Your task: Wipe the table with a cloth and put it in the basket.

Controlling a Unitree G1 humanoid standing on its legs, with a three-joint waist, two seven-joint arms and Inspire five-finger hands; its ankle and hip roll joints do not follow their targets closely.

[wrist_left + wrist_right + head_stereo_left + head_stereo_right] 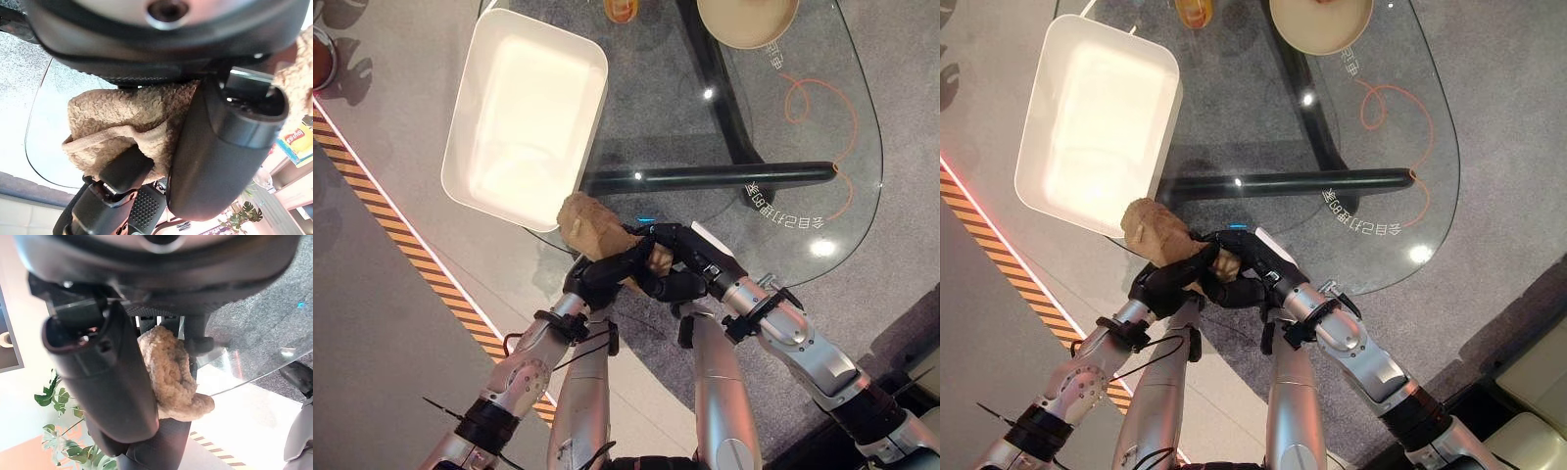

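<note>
Both hands meet at the near edge of the glass desk (803, 196), with the tan fleecy cloth (592, 227) bunched between them. Left hand (607, 272) has its fingers curled round the cloth; the left wrist view confirms it, cloth (122, 127) pressed against the palm with the thumb (225, 147) clamped across it. Right hand (680, 257) is also on the cloth: the right wrist view has the wad (171, 377) wedged between thumb (107, 382) and fingers, so both hands are closed on it. The head views give what the wrist views miss: the white rectangular basket (470, 108) sits on the desk's left part, its near corner just beside the cloth, cloth not in it. A tan round bowl (749, 22) and an orange item (623, 10) stand at the far edge, both cut off by the frame; can't tell what the orange item is. The dark desk frame (724, 176) shows through the glass. A yellow-black hazard stripe (401, 245) runs across the floor on the left. The wrist views add a potted plant (54, 396) in the background. The cloth is held up clear of the desk.
</note>
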